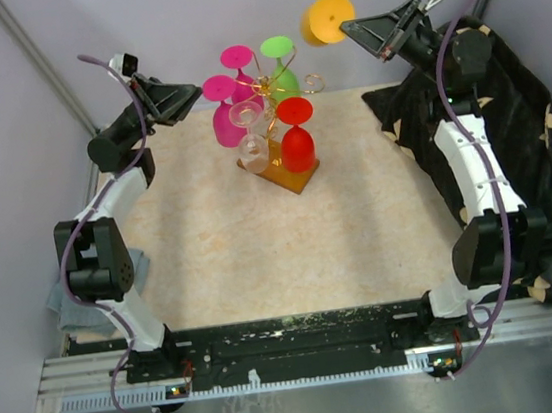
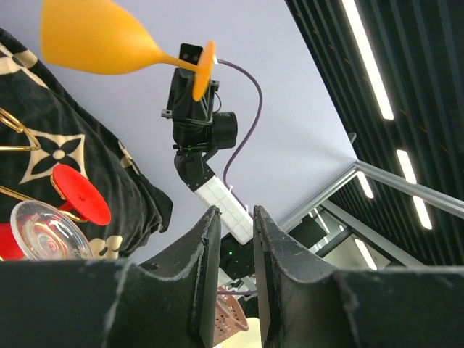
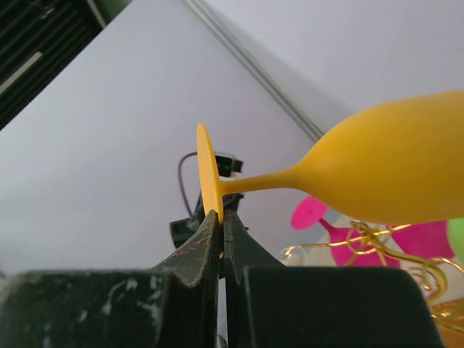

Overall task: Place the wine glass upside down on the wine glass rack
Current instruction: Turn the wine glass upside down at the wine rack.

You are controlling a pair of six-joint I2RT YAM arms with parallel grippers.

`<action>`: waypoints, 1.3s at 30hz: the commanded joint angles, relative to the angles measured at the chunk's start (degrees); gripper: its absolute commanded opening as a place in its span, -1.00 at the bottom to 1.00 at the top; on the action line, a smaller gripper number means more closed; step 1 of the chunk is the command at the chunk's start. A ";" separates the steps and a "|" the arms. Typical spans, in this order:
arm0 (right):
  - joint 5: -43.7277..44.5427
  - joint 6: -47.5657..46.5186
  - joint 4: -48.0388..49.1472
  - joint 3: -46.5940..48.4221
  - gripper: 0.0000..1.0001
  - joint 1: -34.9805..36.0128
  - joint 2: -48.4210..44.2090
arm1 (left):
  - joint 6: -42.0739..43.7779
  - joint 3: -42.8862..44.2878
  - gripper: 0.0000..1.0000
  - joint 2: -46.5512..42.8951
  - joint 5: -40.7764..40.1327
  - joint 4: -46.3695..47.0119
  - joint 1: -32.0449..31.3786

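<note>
A: What's on the rack (image 1: 287,173)?
B: Pink glasses (image 1: 228,124), green glass (image 1: 284,80), red glass (image 1: 297,146), clear glass (image 1: 252,149), hung bowl-down.
A: The orange glass (image 1: 327,19)?
B: In the air, tilted bowl-down, up right of the rack. The right gripper (image 1: 344,25) pinches its foot. The left gripper (image 1: 200,93) gapes empty beside the rack.

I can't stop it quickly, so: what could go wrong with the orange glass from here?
The right gripper pinches only the foot's edge of the orange wine glass, bowl hanging down at a slant, so it may twist or slip. The wine glass rack is already crowded with hanging glasses; adding this one could knock a neighbour.
</note>
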 commanded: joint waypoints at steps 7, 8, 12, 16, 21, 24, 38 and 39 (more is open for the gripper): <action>5.01 -15.92 -23.17 8.27 -1.00 -0.99 3.18 | 8.54 1.09 -0.39 -4.71 5.36 -8.17 0.23; 5.19 -16.42 -24.67 8.85 -1.00 -0.97 3.85 | 9.59 1.06 -0.39 -5.02 5.68 -9.46 0.24; 5.99 -17.90 -31.34 11.42 -1.00 -0.92 5.93 | 12.29 1.01 -0.39 -5.72 6.51 -13.21 0.28; 6.24 -18.35 -34.84 11.85 -1.00 -0.93 9.09 | 12.45 0.78 -0.39 -5.65 6.66 -13.24 0.31; 5.59 -19.32 -37.84 12.95 -1.00 0.12 11.05 | 12.49 0.18 -0.39 -5.38 6.58 -12.73 0.36; 5.12 -19.55 -37.96 13.44 -1.00 1.33 12.23 | 12.34 -0.12 -0.39 -5.41 6.57 -12.43 0.29; 3.86 -20.28 -38.17 11.85 -1.00 6.14 13.52 | 12.36 -1.24 -0.40 -6.03 6.68 -12.15 0.54; 3.75 -20.30 -38.17 11.61 -1.00 6.36 13.35 | 12.35 -1.28 -0.40 -6.10 6.61 -12.14 0.55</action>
